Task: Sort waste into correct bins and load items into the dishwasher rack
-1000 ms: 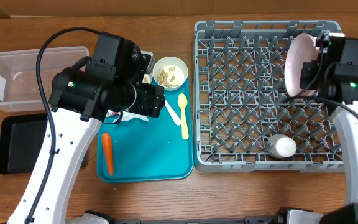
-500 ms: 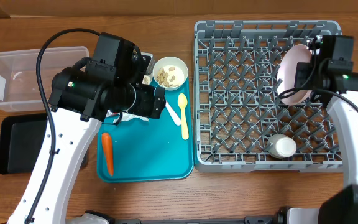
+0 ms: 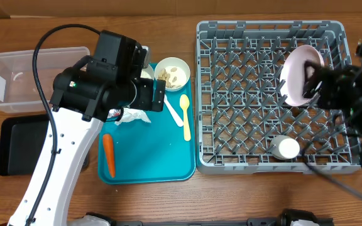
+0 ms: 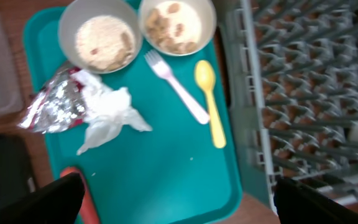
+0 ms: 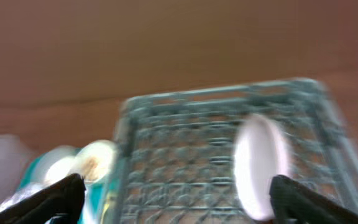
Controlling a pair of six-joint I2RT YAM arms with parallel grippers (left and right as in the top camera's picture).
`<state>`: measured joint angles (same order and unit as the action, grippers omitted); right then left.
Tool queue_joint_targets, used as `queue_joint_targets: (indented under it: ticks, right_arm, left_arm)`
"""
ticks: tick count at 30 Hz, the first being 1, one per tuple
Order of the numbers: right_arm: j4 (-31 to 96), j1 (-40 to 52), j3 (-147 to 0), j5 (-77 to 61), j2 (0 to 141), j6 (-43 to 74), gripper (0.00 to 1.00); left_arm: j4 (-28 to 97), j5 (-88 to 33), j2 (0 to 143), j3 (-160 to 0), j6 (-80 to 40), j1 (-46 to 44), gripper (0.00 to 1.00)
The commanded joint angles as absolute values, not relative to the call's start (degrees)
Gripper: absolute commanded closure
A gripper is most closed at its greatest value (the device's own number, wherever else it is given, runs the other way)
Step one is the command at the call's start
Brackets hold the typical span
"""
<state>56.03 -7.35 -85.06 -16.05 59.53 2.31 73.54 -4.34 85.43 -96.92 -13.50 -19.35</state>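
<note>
The pale-pink plate stands on edge among the pegs of the grey dishwasher rack at its back right. My right gripper is open just right of it, blurred and holding nothing; in the right wrist view the plate sits between the open fingers. My left gripper hangs open over the teal tray. Below it lie two bowls of food bits, a white fork, a yellow spoon, a white napkin, a foil wrapper and a carrot.
A clear tub stands at the far left with a black tray in front of it. A small white round item lies at the rack's front right. The left arm covers the tray's back left corner in the overhead view.
The right gripper opened and let go of the plate, which now leans in the rack. The right arm rose. The left gripper opened a little wider.
</note>
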Motion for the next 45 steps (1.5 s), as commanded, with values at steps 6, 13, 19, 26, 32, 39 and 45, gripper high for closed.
queue_joint_targets:
  ticks: [6, 13, 19, 26, 32, 39, 45]
  right_arm:
    - [62.74, -7.14, -85.58, -38.68, 60.69, 4.38, 0.05]
    - [69.34, -7.14, -85.58, -38.41, 64.77, 4.97, 0.19]
    - [72.1, -7.14, -85.58, -38.22, 68.62, 4.95, 0.29]
    - [72.62, -6.37, -85.58, -33.89, 70.17, 4.47, 0.45]
    - [70.06, 6.17, -85.58, -21.08, 70.89, 6.57, 0.44]
    - [60.01, 22.98, -85.58, -9.1, 79.11, 11.73, 0.44]
    - [50.19, 32.12, -85.58, -2.52, 93.71, 12.47, 0.44]
  left_arm:
    - [75.13, 3.16, 94.72, -98.3, -21.04, -19.09, 0.01]
    - [73.28, 2.79, 102.08, -98.3, -18.04, -19.09, 0.01]
    - [72.86, -2.39, 106.08, -98.28, -13.39, -19.16, 0.04]
    - [71.81, -7.31, 111.53, -97.56, -21.08, -19.14, 0.25]
    - [79.24, -3.25, 103.94, -103.33, -22.85, -13.93, 0.27]
    - [84.12, -2.55, 87.44, -107.07, -23.35, -5.69, 0.18]
    - [89.82, 0.82, 76.44, -107.04, -23.14, -3.11, 0.0]
